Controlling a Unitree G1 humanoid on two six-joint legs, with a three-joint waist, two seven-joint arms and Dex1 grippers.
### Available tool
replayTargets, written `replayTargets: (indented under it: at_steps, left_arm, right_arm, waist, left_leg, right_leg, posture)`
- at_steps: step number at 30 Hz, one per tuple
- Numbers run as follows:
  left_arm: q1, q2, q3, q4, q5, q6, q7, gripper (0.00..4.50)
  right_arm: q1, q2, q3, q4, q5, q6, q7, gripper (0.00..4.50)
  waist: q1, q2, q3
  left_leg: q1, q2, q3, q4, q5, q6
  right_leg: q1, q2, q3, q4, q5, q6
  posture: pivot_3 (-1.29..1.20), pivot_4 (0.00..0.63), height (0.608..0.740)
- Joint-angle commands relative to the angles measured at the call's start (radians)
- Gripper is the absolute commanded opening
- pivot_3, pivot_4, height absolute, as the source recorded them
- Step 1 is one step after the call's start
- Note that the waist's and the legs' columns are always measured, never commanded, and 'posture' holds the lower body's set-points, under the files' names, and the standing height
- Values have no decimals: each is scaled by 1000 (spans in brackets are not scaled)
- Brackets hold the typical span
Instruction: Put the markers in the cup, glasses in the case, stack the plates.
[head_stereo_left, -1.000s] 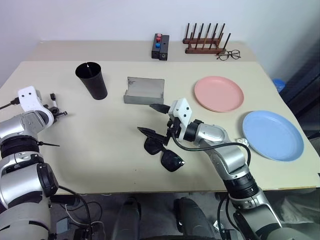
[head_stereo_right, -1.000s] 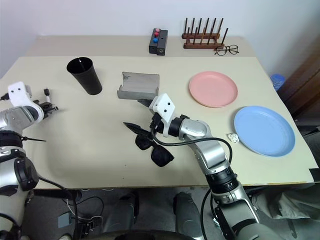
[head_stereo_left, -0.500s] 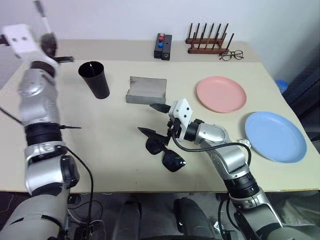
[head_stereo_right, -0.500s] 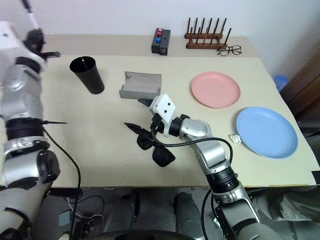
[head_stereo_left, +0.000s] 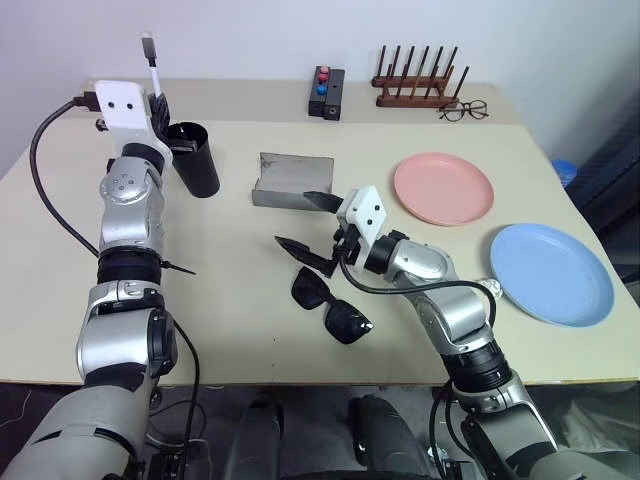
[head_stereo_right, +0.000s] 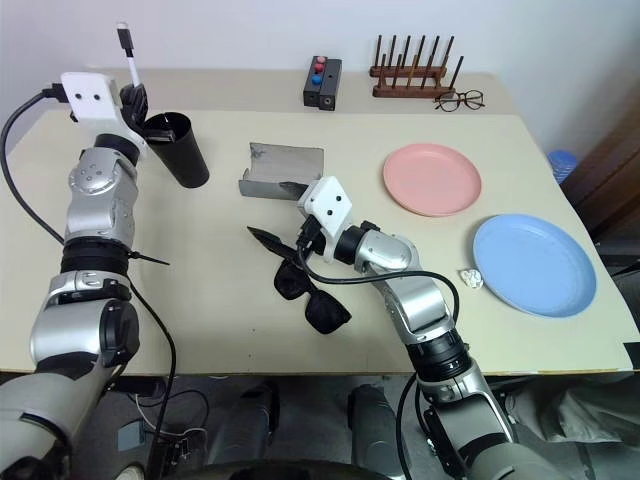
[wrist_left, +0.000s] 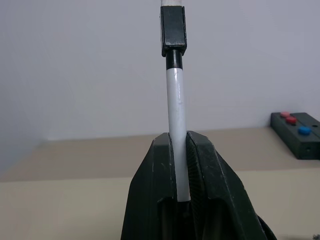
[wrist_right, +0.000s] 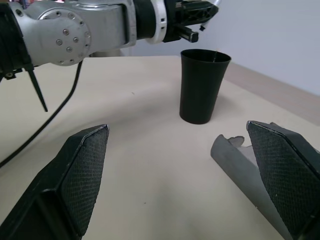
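Head pair downward; wrist cameras level

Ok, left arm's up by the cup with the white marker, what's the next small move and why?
Probably keep the left gripper level so the marker stays upright, and ease it over the mouth. The marker is clamped upright, cap end up, and the gripper sits beside the rim rather than above the opening, so releasing now would likely miss.

button box (head_stereo_left: 322, 93), wooden rack (head_stereo_left: 414, 84), clear spectacles (head_stereo_left: 460, 111)
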Motion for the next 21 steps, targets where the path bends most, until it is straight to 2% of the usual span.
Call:
replayTargets:
  at_steps: [1,21]
  left_arm:
    - [9,-4,7,-11,-2,-31,8,158]
    - [60,-31,2,-22,2,-27,16,158]
  right_arm:
    - [-13,15,-25,-24,10,-25,-14,4500]
    - [-33,44,-36,0,10,-28,-26,4500]
  waist:
    - [0,0,0]
    - [0,0,0]
  left_leg:
    - [0,0,0,0,0,0]
    - [0,0,0,0,0,0]
  right_leg:
    - [0,0,0,0,0,0]
    - [0,0,0,0,0,0]
  posture:
    - [0,150,738]
    - [0,150,738]
